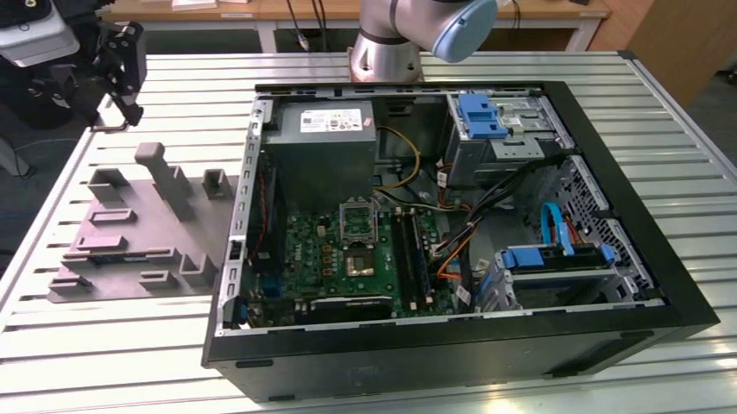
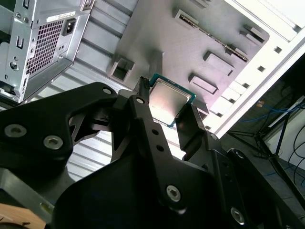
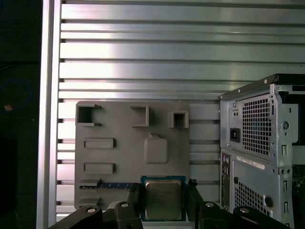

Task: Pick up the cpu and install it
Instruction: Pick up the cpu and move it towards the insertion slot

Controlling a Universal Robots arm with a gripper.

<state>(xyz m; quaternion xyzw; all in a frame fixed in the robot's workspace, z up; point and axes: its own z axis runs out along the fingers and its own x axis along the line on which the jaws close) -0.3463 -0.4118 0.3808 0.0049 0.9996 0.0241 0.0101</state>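
End effector (image 3: pixel 163 188): we see it clenched on the cpu (image 3: pixel 163 200), fingers at opposite edges.
Cpu: held in the air, metal top showing in both wrist views, grey tray (image 3: pixel 119 129) beyond it.
Tray: on the table (image 3: pixel 167 47), at the exterior view's left of the open computer case (image 1: pixel 461 345).

A robotics lab or test workshop: the gripper (image 3: pixel 163 191) hangs over a ribbed aluminium workbench (image 3: pixel 167 47), above a grey moulded fixture tray (image 3: pixel 119 157), with an opened desktop computer case (image 3: pixel 257 143) just beside it. In the exterior view, wooden desks (image 1: pixel 230 10) stand behind the robot arm's base (image 1: pixel 386 56). In the second wrist view, stand legs (image 2: pixel 265 143) and loose blue cables (image 2: pixel 286 107) lie beyond the bench edge.
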